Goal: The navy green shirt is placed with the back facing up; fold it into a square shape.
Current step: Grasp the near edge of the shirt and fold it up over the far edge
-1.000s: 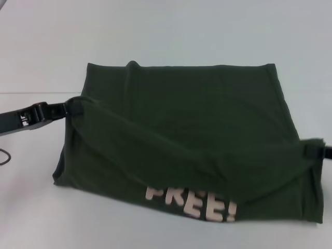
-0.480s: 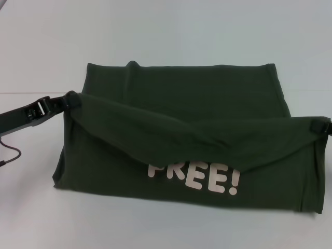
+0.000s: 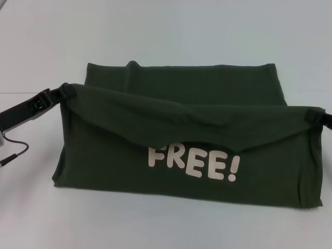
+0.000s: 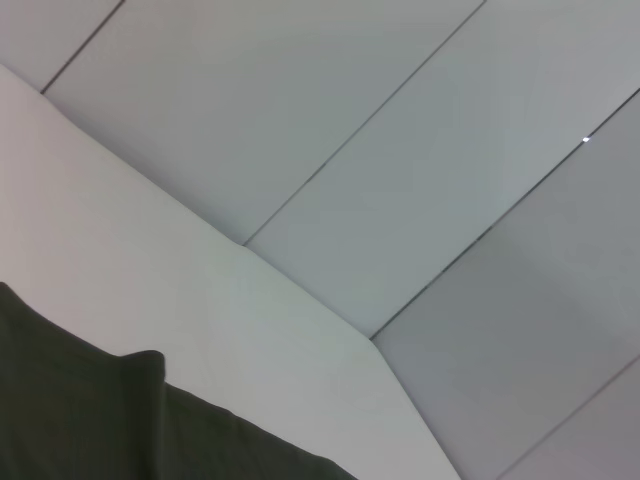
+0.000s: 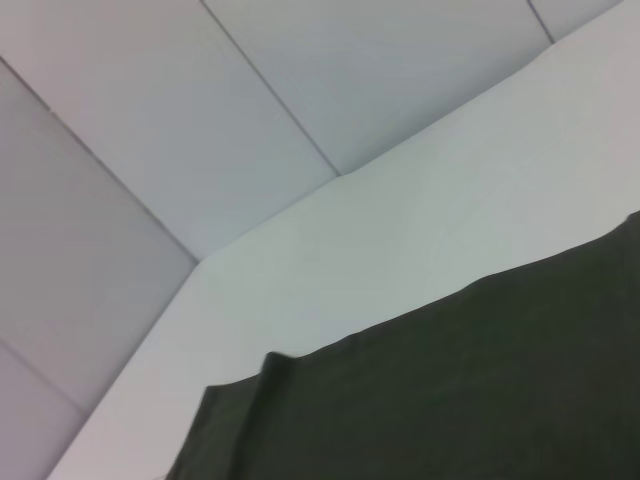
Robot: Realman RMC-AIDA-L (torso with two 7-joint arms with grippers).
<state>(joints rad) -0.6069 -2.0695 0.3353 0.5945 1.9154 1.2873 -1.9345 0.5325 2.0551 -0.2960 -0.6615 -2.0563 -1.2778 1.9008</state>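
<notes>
My left gripper [image 3: 63, 92] is pinching one corner of the shirt [image 3: 181, 119], and my right gripper [image 3: 313, 115] is pinching the other corner, far over on the other side. Both are clamped on the cloth and hold that edge up in the air.

I think a few things could go wrong. The cloth between my two grippers sags in the middle, so when I lay it down the edge may land crooked or bunch up. If one gripper goes lower or farther than the other, the fold would come out slanted, not square. If a corner slips out, that side would flop down.

The shirt is dark green and lies on the white table [image 3: 41, 218], with its far edge flat. The lifted part shows white letters [image 3: 193, 163] that say "FREE!". There is a small bump along the far edge.
</notes>
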